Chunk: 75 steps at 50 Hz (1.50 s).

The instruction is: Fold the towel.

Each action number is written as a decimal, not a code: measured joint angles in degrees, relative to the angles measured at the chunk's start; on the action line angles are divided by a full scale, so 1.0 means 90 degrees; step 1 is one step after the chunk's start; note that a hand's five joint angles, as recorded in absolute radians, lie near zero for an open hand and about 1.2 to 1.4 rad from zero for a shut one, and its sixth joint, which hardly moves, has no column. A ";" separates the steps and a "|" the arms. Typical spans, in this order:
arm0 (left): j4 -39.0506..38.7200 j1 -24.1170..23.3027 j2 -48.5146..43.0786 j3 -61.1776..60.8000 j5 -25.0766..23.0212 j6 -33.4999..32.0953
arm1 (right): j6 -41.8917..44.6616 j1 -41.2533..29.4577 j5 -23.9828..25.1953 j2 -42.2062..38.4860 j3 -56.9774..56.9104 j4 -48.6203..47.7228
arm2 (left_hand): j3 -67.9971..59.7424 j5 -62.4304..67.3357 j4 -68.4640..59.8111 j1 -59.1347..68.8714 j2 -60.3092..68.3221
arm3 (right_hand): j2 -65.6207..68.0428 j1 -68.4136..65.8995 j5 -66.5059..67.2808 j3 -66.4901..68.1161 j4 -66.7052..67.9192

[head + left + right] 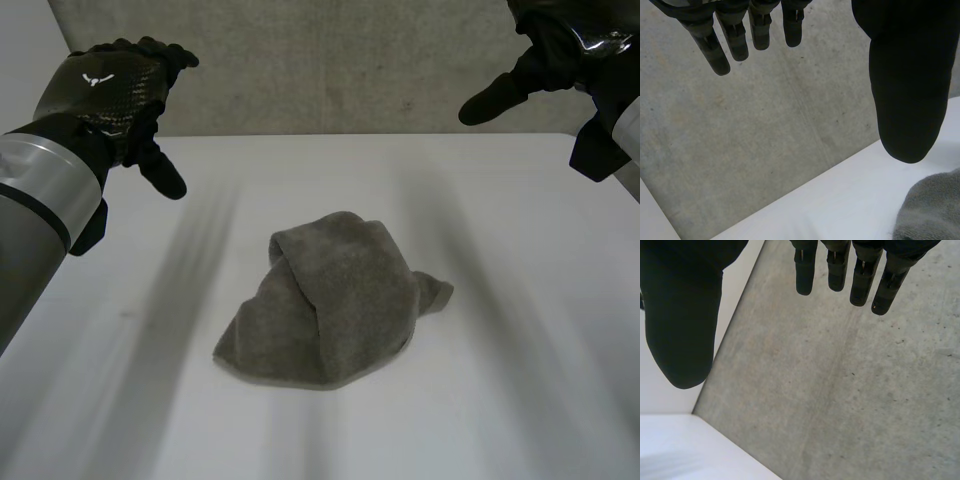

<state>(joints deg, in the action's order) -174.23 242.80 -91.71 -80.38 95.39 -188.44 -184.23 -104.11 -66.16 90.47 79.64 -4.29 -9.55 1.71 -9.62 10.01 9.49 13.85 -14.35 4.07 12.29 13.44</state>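
A grey towel (330,300) lies crumpled in a loose heap at the middle of the white table (520,400), with one fold draped across its top. My left hand (115,90) hovers high at the table's far left, fingers (720,50) straight and empty. My right hand (550,55) hangs above the far right corner, thumb out, fingers (880,290) straight, holding nothing. Both hands are well clear of the towel. A corner of the towel (932,210) lies below the left hand's thumb in the left wrist view.
A grey concrete wall (330,70) stands right behind the table's far edge (380,135). Bare white tabletop surrounds the towel on all sides.
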 measured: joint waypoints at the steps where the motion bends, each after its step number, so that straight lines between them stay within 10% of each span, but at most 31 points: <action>1: -0.0003 -0.0002 -0.0001 -0.0009 -0.0001 0.0000 | 0.0069 0.0000 -0.0006 0.0003 -0.0004 0.0029 | 0.0000 0.0000 0.0000 0.0000 0.0000 | 0.0000 0.0000 -0.0001 0.0000 0.0000; 21: -0.0168 -0.0280 -0.1186 -0.0531 0.0050 -0.0043 | 0.3807 -0.0402 -0.0400 -0.1351 0.0068 0.1750 | -0.0328 0.0057 -0.0322 0.0272 0.0334 | 0.0000 0.0000 -0.0022 0.0000 0.0000; 45: -0.1999 -0.0349 -0.2706 -0.2285 0.0064 -0.0035 | 0.4099 -0.0866 -0.0416 -0.3601 0.1669 -0.1596 | -0.0531 0.0292 -0.0527 0.0485 0.0541 | 0.0069 -0.0025 0.0287 0.0455 0.0330; 51: -0.2005 -0.0366 -0.2932 -0.2206 0.0064 -0.0039 | 0.4068 -0.0915 -0.0430 -0.3913 0.1493 -0.1874 | -0.1333 0.1096 -0.1322 0.1330 0.1424 | 0.3326 -0.3196 0.3047 0.3471 0.3337; 58: -0.2237 -0.0335 -0.2805 -0.2096 0.0065 -0.0032 | 0.3776 -0.0885 -0.0533 -0.3492 0.1395 -0.2328 | -0.5961 0.5702 -0.5962 0.5873 0.6031 | 0.5894 -0.4761 0.5144 0.6165 0.6069; 66: -0.2337 -0.0321 -0.1752 -0.2030 0.0064 -0.0030 | 0.3077 -0.0839 -0.0656 -0.2349 0.1285 -0.2054 | -0.6551 0.6247 -0.6550 0.6271 0.6567 | 0.5894 -0.4761 0.5217 0.6167 0.6097; 75: -0.1761 -0.0285 0.0191 -0.1470 0.0021 -0.0241 | 0.2806 -0.0818 -0.0664 -0.1099 -0.0094 0.0976 | -0.6664 0.6372 -0.6670 0.6367 0.6669 | 0.5894 -0.4761 0.5270 0.6168 0.6102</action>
<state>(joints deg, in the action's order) -190.09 240.24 -89.99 -93.62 95.58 -190.60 -158.98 -111.48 -72.14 80.58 78.79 4.49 -69.53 59.06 -69.66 67.31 69.50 66.90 -57.20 51.50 67.80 68.36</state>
